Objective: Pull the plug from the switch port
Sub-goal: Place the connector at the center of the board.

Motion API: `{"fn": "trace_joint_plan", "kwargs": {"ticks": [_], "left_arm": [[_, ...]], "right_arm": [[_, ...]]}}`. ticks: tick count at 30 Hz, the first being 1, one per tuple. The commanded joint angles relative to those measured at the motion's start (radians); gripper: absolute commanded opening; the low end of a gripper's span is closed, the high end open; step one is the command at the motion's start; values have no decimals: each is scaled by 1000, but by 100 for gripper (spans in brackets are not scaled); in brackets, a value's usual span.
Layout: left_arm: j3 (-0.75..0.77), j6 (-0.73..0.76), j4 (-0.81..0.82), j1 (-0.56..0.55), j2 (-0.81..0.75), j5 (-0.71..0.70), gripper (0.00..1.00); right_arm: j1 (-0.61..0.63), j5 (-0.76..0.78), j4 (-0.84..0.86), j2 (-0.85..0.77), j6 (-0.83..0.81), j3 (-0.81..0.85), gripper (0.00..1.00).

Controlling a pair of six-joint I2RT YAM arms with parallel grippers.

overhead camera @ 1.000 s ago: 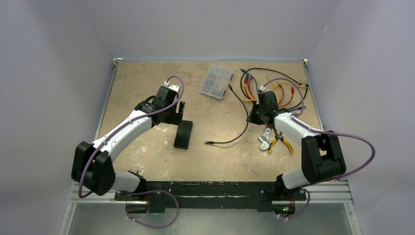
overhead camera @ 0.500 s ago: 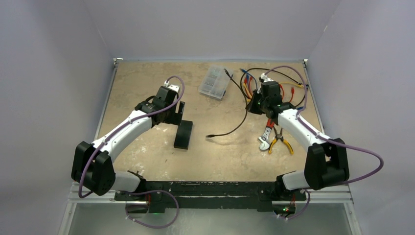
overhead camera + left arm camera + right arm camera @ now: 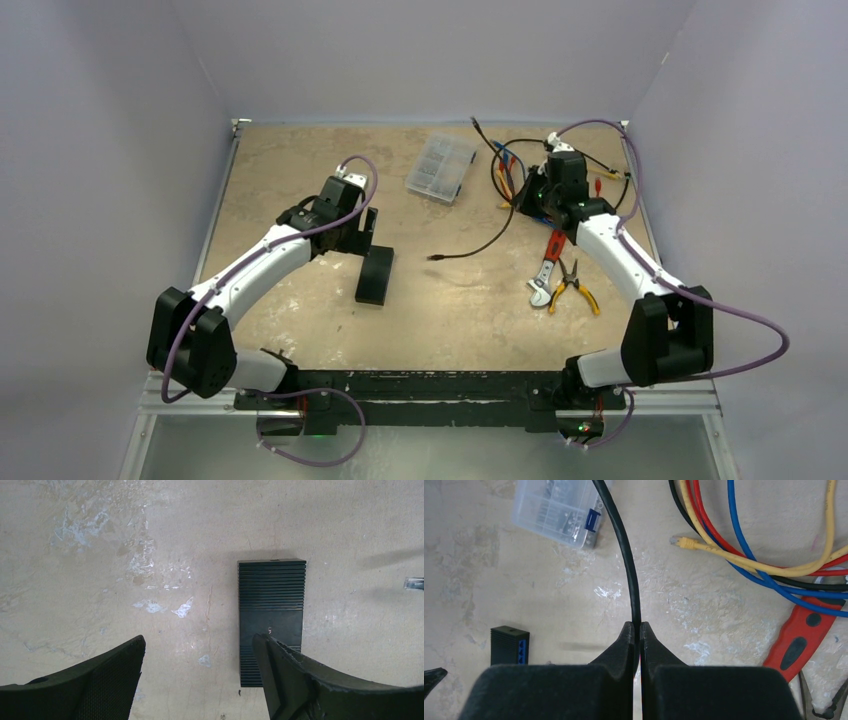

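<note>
The switch (image 3: 375, 275) is a flat black box lying on the table; the left wrist view shows its ribbed top (image 3: 271, 605), and the right wrist view shows its blue sockets (image 3: 510, 645). My left gripper (image 3: 363, 243) is open and empty just behind the switch, with one finger (image 3: 285, 675) over the switch's near end. My right gripper (image 3: 524, 203) is shut on a black cable (image 3: 624, 555). The cable's plug (image 3: 435, 257) is out of the switch and well to its right; its tip shows at the left wrist view's right edge (image 3: 414, 583).
A clear compartment case (image 3: 441, 166) sits at the back centre. A tangle of coloured cables (image 3: 580, 185) lies at the back right. A red-handled wrench (image 3: 546, 268) and yellow-handled pliers (image 3: 577, 290) lie to the left of my right arm.
My right gripper has moved towards the back right with the black cable, drawing the plug a little farther from the switch. The left arm and the switch have not moved.
</note>
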Motion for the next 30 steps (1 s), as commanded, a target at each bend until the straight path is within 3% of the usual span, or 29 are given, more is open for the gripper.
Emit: {"fn": "trace_joint_plan", "kwargs": {"ticks": [1, 11, 22, 30], "left_arm": [[13, 11, 8, 5, 10, -13, 80], [5, 12, 2, 5, 9, -5, 78], [7, 15, 4, 5, 17, 7, 76], [9, 17, 2, 5, 23, 5, 76]], "right_arm": [[-38, -59, 31, -17, 10, 55, 0], [-208, -236, 74, 10, 42, 19, 0], [-513, -486, 224, 37, 163, -95, 0], [-649, -494, 296, 57, 245, -150, 0]]}}
